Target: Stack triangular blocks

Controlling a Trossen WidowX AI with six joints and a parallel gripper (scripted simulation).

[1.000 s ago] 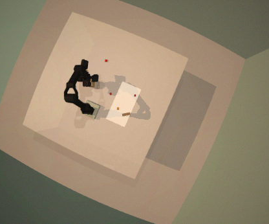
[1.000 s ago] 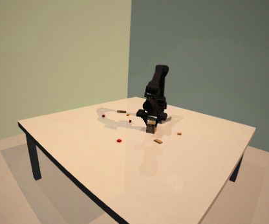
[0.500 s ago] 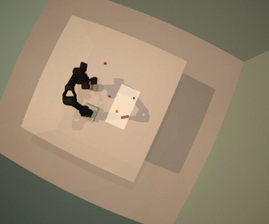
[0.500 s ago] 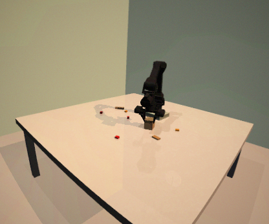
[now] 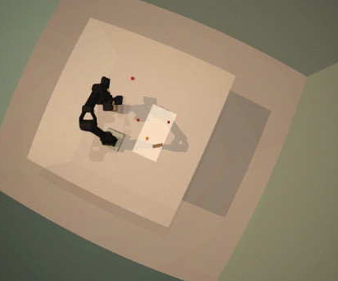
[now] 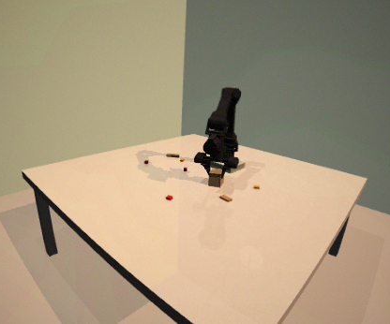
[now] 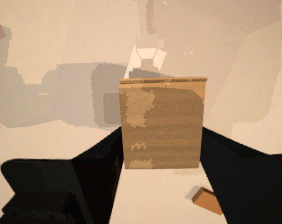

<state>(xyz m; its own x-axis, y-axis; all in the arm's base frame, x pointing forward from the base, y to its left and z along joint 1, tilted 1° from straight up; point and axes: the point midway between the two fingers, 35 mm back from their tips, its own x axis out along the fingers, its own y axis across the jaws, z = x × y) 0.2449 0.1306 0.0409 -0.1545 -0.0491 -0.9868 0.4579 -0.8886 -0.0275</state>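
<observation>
Gripper (image 5: 114, 104) (image 6: 216, 170) (image 7: 158, 128) clamping upper triangular block (image 6: 216, 172) (image 7: 162, 125); lower one apparently sitting directly beneath it, seam showing. Stacking looking nearly done; releasing, then lifting arm (image 5: 88, 118) (image 6: 228, 105) well above block, remaining.

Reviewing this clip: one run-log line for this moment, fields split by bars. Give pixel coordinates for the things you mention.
gripper (image 6: 216, 171) (image 7: 158, 128): shut on wooden block (image 6: 216, 179) (image 7: 162, 125) | block pair: meeting of sloped faces cannot be told | release: not yet done
</observation>
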